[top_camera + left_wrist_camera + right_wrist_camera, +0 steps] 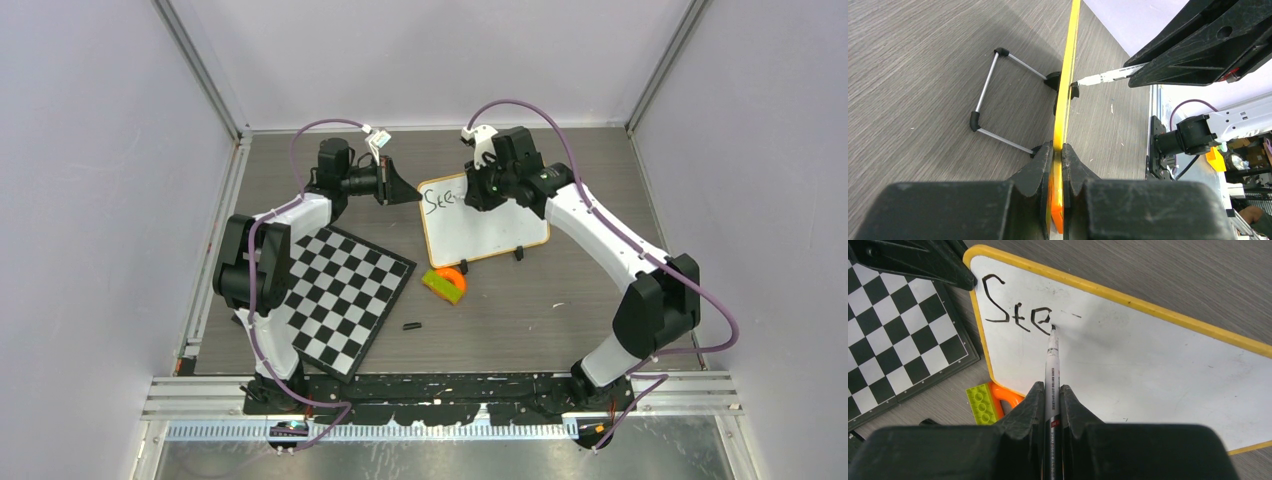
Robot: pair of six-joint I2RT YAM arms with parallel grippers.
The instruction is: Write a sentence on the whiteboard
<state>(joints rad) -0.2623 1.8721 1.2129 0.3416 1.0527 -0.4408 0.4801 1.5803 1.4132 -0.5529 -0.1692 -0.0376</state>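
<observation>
I am in the middle of the writing step. On the small rectangular white board with the thin yellowish frame and rounded corners (1158,370), the dark handwritten text (1018,315) shows only "Ste" so far, so I judge the sentence is far from complete.

My right fingers (480,195) are clenched on the slim white marker pen (1052,355), and its dark tip touches the board at the right side of the "e". My left fingers (408,192) are clenched on the left edge of the frame, near the top corner, to keep the board steady.

The board stands in the far middle of the grey wood-pattern worktop (560,320), between my two arms, on its small black feet with a wire stand (998,100) behind it. Its long axis goes left to right across the worktop, a little turned. Its white face looks toward my bases and leans back. The marker's long axis goes from my right fingers straight to the board face, tip first.

The next move, I think, calls for finishing this letter, then lifting the tip a little and shifting it to the right for the "p". The pressure must be light, and the left grip firm, so the board does not tip back or slide.

Near the board lie a black-and-white chequered board (345,290) and a green toy brick on an orange piece (445,283).
</observation>
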